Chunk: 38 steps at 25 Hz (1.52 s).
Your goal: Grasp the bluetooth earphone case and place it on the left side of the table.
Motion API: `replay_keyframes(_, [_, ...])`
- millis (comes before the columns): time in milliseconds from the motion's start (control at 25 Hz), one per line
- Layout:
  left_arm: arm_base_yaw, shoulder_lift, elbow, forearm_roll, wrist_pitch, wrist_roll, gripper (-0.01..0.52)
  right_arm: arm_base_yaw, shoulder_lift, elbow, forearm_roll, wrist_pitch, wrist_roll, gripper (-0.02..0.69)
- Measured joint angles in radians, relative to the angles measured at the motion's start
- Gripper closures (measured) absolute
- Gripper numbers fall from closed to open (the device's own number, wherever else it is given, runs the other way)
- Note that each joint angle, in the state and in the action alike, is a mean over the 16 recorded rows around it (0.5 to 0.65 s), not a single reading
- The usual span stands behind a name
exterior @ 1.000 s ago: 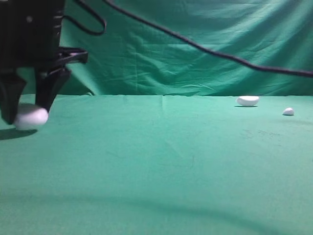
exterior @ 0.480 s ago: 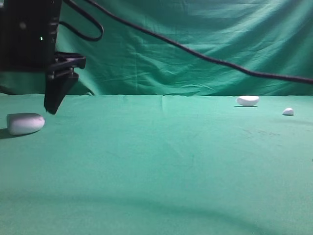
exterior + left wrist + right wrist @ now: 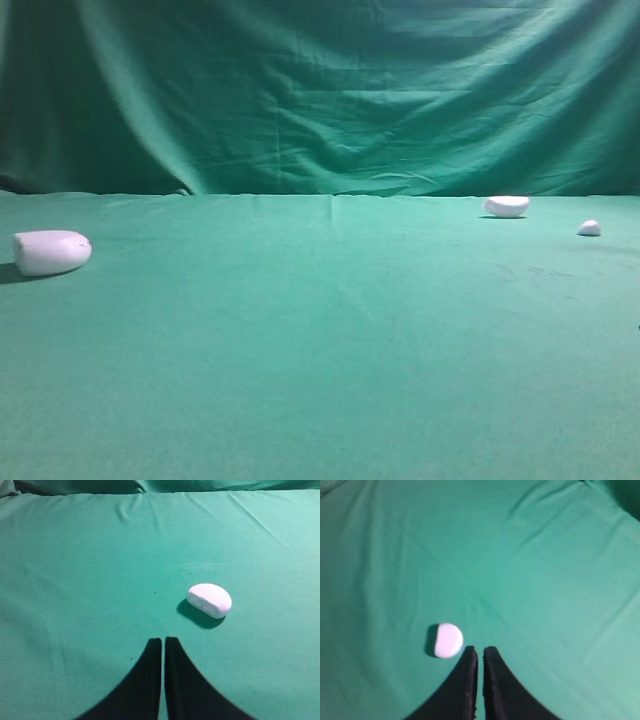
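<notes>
The white bluetooth earphone case (image 3: 52,252) lies on its side on the green table (image 3: 330,330) at the far left. In the left wrist view the case (image 3: 210,600) lies ahead and to the right of my left gripper (image 3: 163,641), apart from it. The left gripper is shut and empty. My right gripper (image 3: 480,651) is shut and empty above the cloth. Neither gripper shows in the exterior view.
A smaller white half-dome piece (image 3: 506,206) and a tiny white bit (image 3: 589,228) lie at the back right. The half-dome (image 3: 448,640) sits just left of my right fingertips in the right wrist view. A green backdrop (image 3: 330,90) hangs behind.
My left gripper let go of the case, lifted away and left the exterior view with its cable. The case stays at the far left.
</notes>
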Motion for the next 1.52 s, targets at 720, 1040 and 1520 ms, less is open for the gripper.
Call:
replay_keyframes(720, [0.000,0.000,0.000,0.000,0.000,0.000,0.514,-0.172,-0.742,0.989,0.018,-0.325,0.066,0.665])
replay_keyframes(1040, [0.000,0.000,0.000,0.000,0.000,0.000,0.514,-0.173,-0.975,1.359,0.053,-0.624,0.085,0.665])
replay_keyframes(1520, [0.000,0.000,0.000,0.000,0.000,0.000,0.514,-0.184,-1.116,1.530,0.092,-0.714,-0.006,0.665])
